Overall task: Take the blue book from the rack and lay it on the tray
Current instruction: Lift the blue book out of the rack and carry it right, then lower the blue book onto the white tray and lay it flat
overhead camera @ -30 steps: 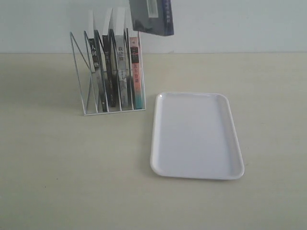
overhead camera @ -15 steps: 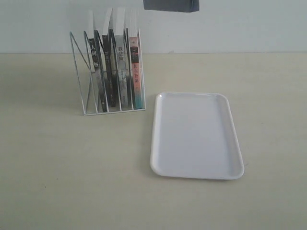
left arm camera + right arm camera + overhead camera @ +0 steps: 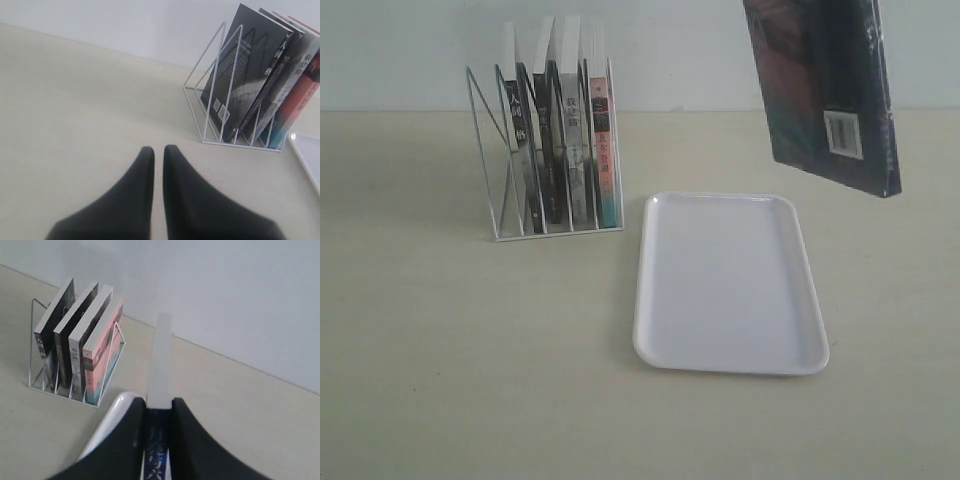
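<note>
The blue book (image 3: 825, 90) hangs in the air, near upright and a little tilted, barcode side showing, over the far right part of the white tray (image 3: 720, 290). My right gripper (image 3: 159, 402) is shut on it: the dark blue spine with its characters (image 3: 156, 452) lies between the fingers, and the white page edge (image 3: 160, 355) sticks out past them. The tray's rim (image 3: 111, 416) shows under that gripper. The white wire rack (image 3: 490, 160) stands left of the tray. My left gripper (image 3: 158, 150) is shut, holds nothing, and hovers over bare table short of the rack (image 3: 210, 95).
Several books remain upright in the rack, black-spined ones (image 3: 548, 140) and a pink-and-teal one (image 3: 604, 150) nearest the tray. The tray's corner (image 3: 309, 155) shows beside the rack in the left wrist view. A pale wall runs behind the table.
The blue book has gone from just above the rack, up past the frame's top, to the right, and now hangs lower over the tray's far right. The rack and tray have not moved.
</note>
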Controlling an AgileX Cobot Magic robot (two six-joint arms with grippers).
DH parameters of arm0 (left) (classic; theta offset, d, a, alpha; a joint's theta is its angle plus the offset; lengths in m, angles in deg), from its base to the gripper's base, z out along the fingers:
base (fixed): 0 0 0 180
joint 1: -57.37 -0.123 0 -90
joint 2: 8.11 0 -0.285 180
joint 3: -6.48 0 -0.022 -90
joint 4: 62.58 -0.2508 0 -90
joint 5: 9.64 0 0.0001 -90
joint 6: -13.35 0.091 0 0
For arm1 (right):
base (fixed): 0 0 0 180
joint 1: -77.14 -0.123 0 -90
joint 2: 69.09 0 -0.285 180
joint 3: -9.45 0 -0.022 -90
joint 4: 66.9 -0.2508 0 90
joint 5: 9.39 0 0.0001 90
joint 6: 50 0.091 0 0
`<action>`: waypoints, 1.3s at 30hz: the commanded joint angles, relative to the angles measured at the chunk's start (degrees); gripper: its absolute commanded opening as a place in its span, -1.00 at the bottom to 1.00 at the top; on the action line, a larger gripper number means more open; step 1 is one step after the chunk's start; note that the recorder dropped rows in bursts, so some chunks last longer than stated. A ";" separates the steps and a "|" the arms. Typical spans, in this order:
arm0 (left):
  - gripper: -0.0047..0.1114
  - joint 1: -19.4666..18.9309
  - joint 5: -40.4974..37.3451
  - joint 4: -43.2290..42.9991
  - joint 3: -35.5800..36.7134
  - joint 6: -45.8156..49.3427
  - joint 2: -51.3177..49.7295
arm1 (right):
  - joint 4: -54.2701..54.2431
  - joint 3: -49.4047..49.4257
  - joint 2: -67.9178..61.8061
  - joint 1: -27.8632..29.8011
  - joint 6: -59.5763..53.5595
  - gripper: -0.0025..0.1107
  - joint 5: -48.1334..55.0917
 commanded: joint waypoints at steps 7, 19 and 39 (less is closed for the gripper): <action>-0.81 0.19 0.54 0.06 0.22 0.26 0.13 | 2.13 24.23 6.32 11.07 -0.95 -0.96 -29.80; -0.81 0.19 0.54 0.06 0.22 0.26 0.13 | -0.62 41.08 6.00 17.92 -28.68 -0.96 -59.20; -0.81 0.19 0.54 0.06 0.22 0.26 0.13 | 0.45 42.49 -7.14 17.92 -42.75 -0.96 -66.48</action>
